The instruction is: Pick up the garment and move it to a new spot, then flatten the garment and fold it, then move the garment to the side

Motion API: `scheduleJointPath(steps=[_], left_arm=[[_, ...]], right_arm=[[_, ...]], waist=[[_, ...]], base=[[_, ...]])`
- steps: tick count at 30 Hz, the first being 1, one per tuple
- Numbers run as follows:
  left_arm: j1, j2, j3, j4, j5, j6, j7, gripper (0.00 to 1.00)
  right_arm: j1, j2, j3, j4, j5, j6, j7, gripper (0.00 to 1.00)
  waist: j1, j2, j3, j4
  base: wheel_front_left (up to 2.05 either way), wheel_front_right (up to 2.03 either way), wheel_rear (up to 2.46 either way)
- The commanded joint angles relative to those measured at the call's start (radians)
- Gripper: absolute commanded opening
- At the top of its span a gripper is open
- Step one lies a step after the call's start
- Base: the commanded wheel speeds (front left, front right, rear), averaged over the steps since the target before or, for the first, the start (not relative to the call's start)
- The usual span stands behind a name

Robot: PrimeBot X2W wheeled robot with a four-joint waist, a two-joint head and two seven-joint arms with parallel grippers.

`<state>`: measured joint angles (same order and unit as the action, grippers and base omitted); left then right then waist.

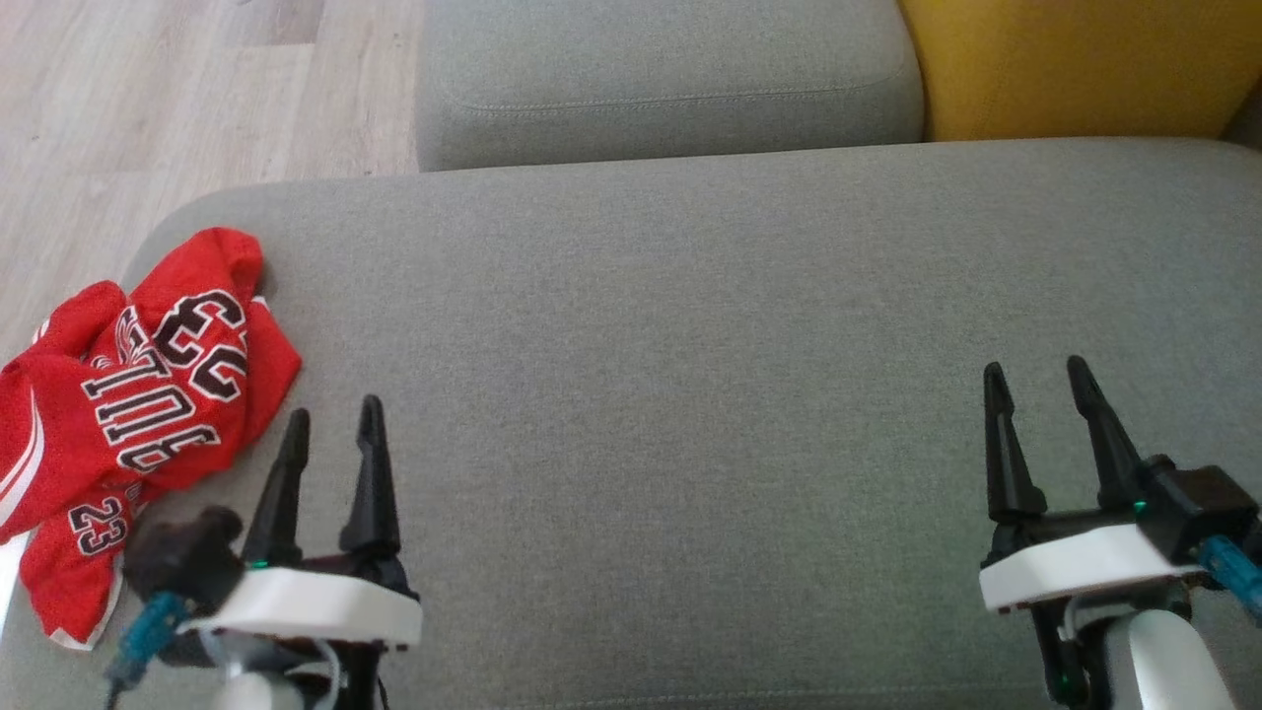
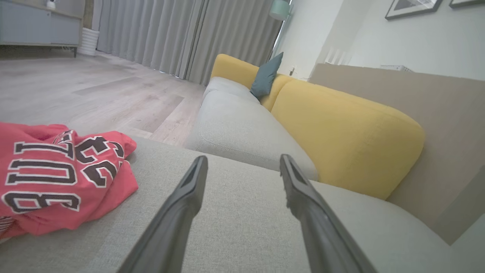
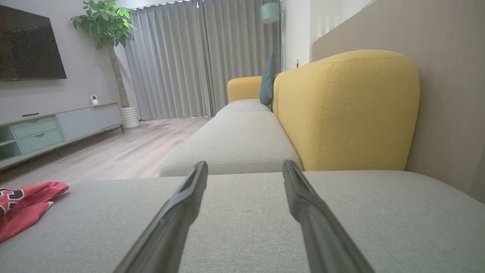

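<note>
The garment [image 1: 138, 404] is a red jersey with black and white lettering, lying crumpled at the left edge of the grey sofa seat [image 1: 690, 325]. It also lies at the left of the left wrist view as the garment [image 2: 57, 174] and at the far left of the right wrist view as the garment [image 3: 22, 204]. My left gripper [image 1: 333, 414] is open just to the right of the jersey, with nothing between its fingers. Over at the right of the seat my right gripper [image 1: 1035, 373] is open and empty too. Both hover well above the cushion.
A second grey cushion [image 1: 670, 79] lies beyond the seat, with a yellow backrest [image 1: 1075, 69] at the right. Wood floor [image 1: 148, 108] borders the seat on the left. A teal pillow [image 2: 265, 76], curtains and a TV cabinet [image 3: 49, 129] stand farther off.
</note>
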<state>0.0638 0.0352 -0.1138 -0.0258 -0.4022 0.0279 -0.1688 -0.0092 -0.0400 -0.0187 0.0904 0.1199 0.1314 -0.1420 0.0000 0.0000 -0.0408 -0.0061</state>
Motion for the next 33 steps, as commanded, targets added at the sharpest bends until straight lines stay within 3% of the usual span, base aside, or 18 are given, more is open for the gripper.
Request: scheduleJointPath(steps=[1,18,24,33], left_arm=[[-0.019,0.016,0.013,-0.035,0.049,0.009,-0.014,1.00],[-0.011,0.068,-0.111,-0.003,0.312,0.086,-0.063,1.00],[-0.001,0.053,-0.098,-0.016,0.303,0.110,-0.081,1.00],[0.027,0.023,-0.028,0.015,0.249,0.081,-0.093,1.00]], right_arm=[[-0.025,-0.009,0.020,-0.040,-0.040,-0.001,-0.014,1.00],[0.000,-0.010,0.013,-0.005,-0.178,-0.001,-0.077,1.00],[-0.004,-0.010,0.023,0.039,-0.087,-0.001,-0.105,1.00],[-0.012,-0.010,0.024,0.154,0.055,-0.001,-0.119,1.00]], waist=[[0.0000,0.0000,-0.001,-0.001],[0.0000,0.0000,0.003,-0.023],[0.0000,0.0000,0.004,-0.034],[0.0000,0.0000,-0.004,-0.029]], base=[[0.00,0.00,0.00],[0.00,0.00,0.00],[0.00,0.00,0.00],[0.00,0.00,0.00]])
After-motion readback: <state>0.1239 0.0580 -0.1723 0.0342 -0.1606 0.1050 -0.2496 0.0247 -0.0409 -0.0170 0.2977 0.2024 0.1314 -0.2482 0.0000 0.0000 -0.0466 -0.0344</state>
